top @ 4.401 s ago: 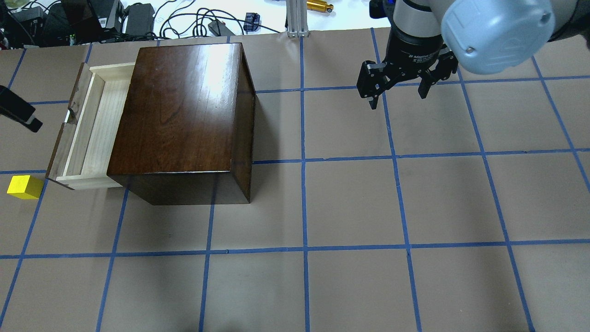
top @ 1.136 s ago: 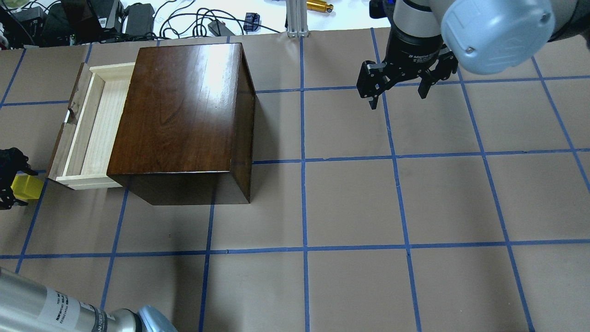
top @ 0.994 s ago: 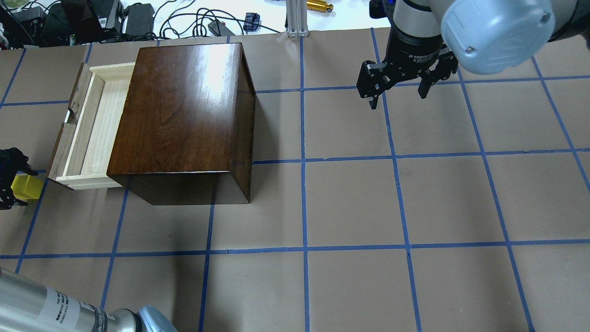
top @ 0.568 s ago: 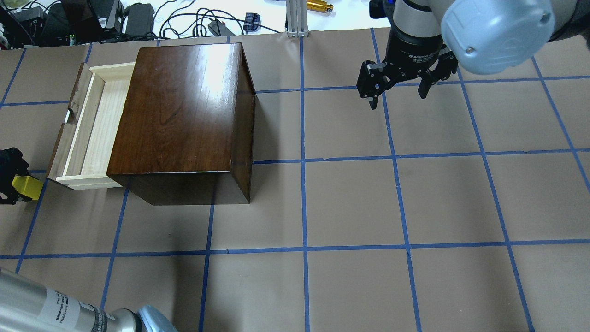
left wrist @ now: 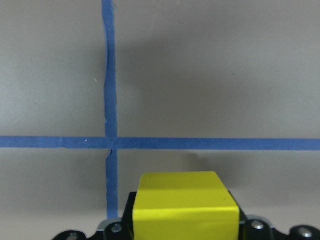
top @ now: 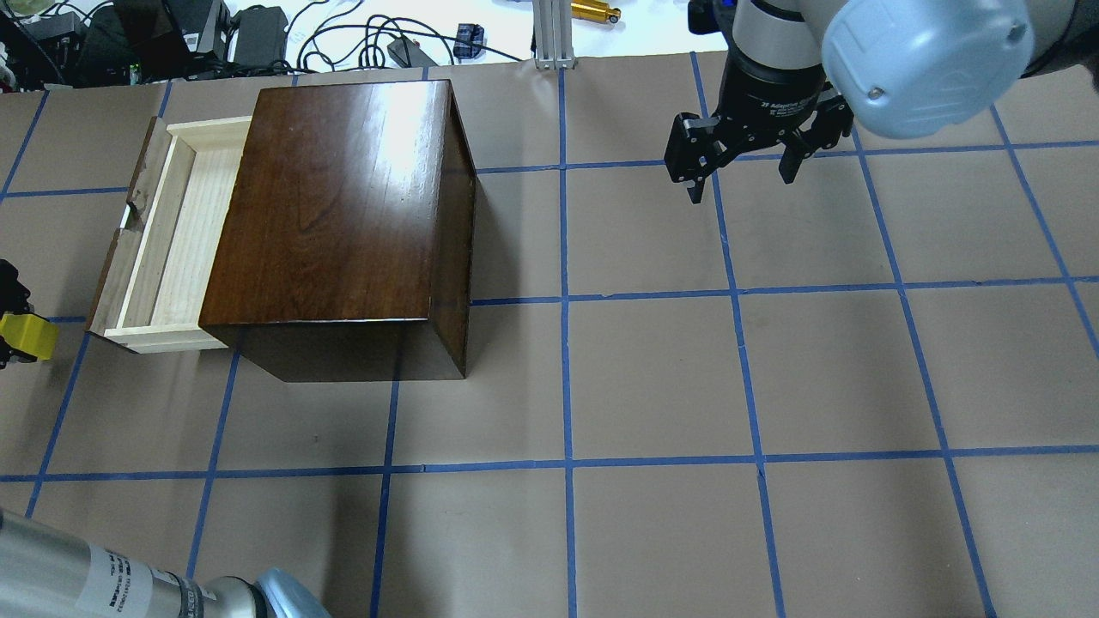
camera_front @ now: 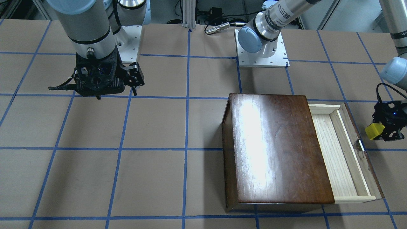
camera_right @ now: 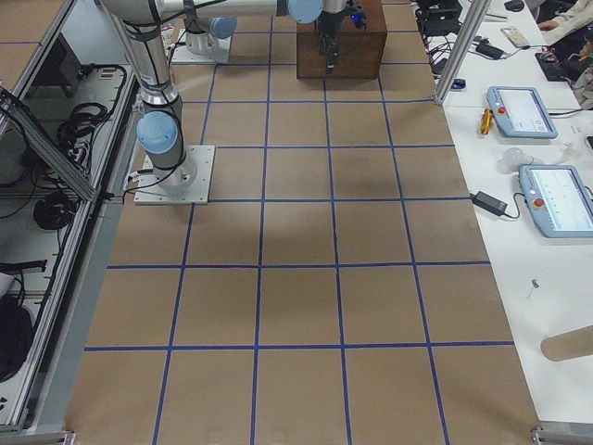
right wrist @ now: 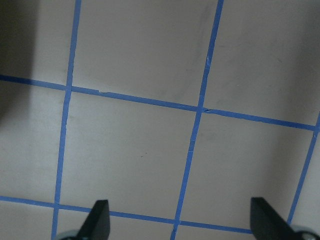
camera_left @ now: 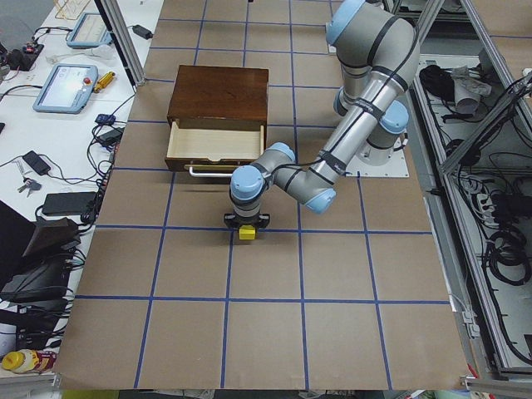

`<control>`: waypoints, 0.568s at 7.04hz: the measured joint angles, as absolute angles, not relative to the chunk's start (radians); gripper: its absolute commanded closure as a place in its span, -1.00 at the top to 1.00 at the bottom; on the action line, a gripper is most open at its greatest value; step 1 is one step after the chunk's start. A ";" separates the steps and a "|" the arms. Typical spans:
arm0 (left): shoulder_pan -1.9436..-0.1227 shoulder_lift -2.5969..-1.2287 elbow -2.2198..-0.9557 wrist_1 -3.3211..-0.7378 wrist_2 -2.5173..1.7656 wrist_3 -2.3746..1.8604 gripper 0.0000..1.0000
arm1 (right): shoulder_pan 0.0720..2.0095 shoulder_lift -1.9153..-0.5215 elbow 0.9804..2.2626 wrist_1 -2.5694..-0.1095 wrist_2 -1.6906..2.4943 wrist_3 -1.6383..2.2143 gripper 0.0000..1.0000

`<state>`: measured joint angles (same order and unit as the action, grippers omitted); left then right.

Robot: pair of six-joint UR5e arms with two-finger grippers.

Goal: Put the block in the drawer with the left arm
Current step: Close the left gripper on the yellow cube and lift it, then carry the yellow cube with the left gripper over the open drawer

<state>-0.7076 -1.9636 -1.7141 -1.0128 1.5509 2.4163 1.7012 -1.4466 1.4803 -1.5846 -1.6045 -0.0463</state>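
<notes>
My left gripper (camera_front: pixel 378 133) is shut on the small yellow block (camera_front: pixel 374 130) and holds it just above the table, beside the drawer's dark front. The block also shows at the overhead view's left edge (top: pixel 26 335), in the exterior left view (camera_left: pixel 247 234) and between the jaws in the left wrist view (left wrist: pixel 185 210). The pale wooden drawer (camera_front: pixel 337 156) stands pulled out of the dark-brown box (camera_front: pixel 273 146) and is empty. It also shows in the overhead view (top: pixel 176 240). My right gripper (top: pixel 740 183) is open and empty, far across the table.
The white drawer handle (camera_front: pixel 361 145) sticks out toward the held block. Blue tape lines grid the brown table. Cables and devices (top: pixel 258 34) lie beyond the far edge. The left arm's forearm (top: pixel 103 584) crosses the overhead view's lower left corner.
The left gripper came down around the block, which lay on the table, and shut on it. In the last second it has lifted the block off the table. The right arm has not moved.
</notes>
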 measured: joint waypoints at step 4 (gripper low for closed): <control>-0.742 -1.777 -1.562 -1.326 1.522 2.363 -1.00 | 1.701 -1.447 1.480 -1.585 -1.605 -0.047 1.00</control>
